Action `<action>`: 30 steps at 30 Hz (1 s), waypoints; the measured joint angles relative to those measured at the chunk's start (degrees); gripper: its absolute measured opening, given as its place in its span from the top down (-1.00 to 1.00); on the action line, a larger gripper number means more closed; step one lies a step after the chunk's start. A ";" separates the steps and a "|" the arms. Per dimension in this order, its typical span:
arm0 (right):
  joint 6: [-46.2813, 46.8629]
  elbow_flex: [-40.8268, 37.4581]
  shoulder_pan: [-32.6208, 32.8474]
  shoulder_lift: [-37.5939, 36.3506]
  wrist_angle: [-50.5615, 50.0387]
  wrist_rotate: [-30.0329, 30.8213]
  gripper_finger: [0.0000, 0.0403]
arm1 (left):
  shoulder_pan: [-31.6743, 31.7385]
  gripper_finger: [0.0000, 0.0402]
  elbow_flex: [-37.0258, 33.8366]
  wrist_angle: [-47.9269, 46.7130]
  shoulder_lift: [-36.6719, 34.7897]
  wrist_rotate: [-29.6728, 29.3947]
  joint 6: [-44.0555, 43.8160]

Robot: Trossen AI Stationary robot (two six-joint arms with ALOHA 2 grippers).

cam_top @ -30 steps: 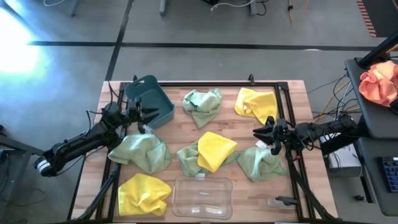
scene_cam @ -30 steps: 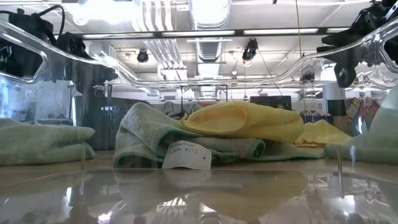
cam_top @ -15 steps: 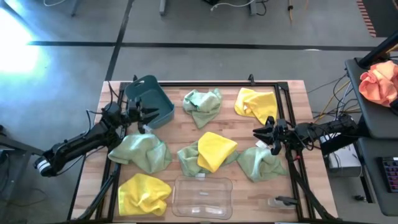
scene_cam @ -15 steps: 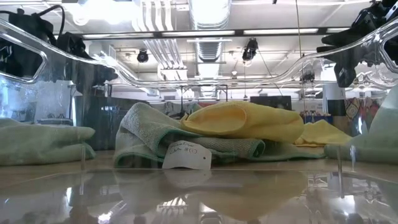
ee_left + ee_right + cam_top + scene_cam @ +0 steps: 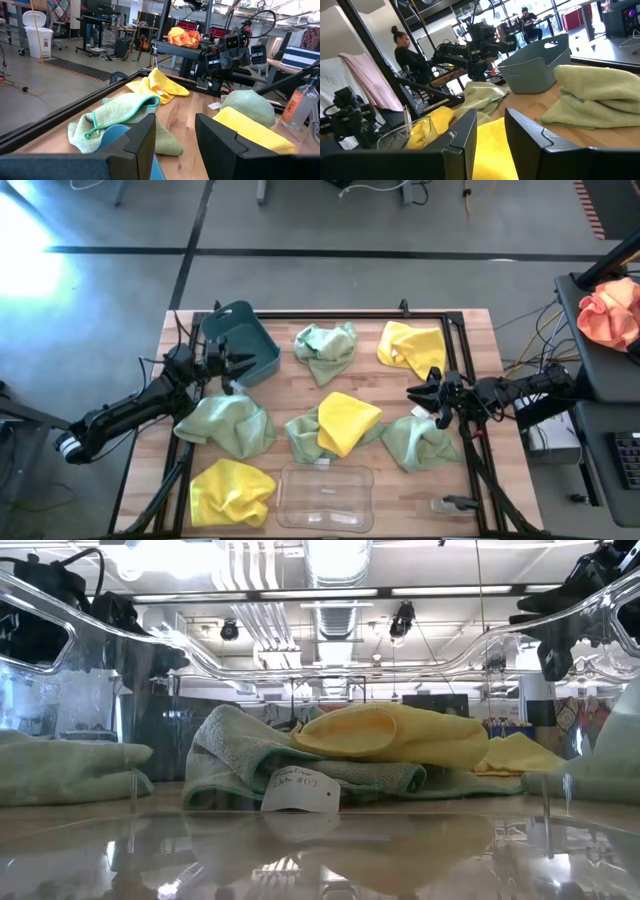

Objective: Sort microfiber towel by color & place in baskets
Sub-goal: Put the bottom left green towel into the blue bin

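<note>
The high view shows several towels lying loose on the wooden table. Sage-green ones lie at the far middle (image 5: 326,348), left (image 5: 226,423), right (image 5: 420,442) and centre (image 5: 298,436). Yellow ones lie far right (image 5: 412,345), near left (image 5: 232,492), and one (image 5: 347,420) rests on the centre green towel. The dark teal basket (image 5: 240,340) stands far left and the clear basket (image 5: 326,498) at the near edge. My left gripper (image 5: 232,370) hovers part open over the teal basket. My right gripper (image 5: 420,395) hovers part open between the far right yellow towel and the right green towel.
An orange-pink cloth bundle (image 5: 610,315) lies on a stand right of the table. A black frame runs along the table's edges. A spray bottle (image 5: 295,105) stands near the right arm's side. A person (image 5: 405,50) stands beyond the table. A white tag (image 5: 298,790) hangs from the centre green towel.
</note>
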 joint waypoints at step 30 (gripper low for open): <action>0.66 -0.01 0.02 0.00 4.72 0.07 0.54 | -0.07 0.39 0.00 13.17 0.00 -2.80 -23.37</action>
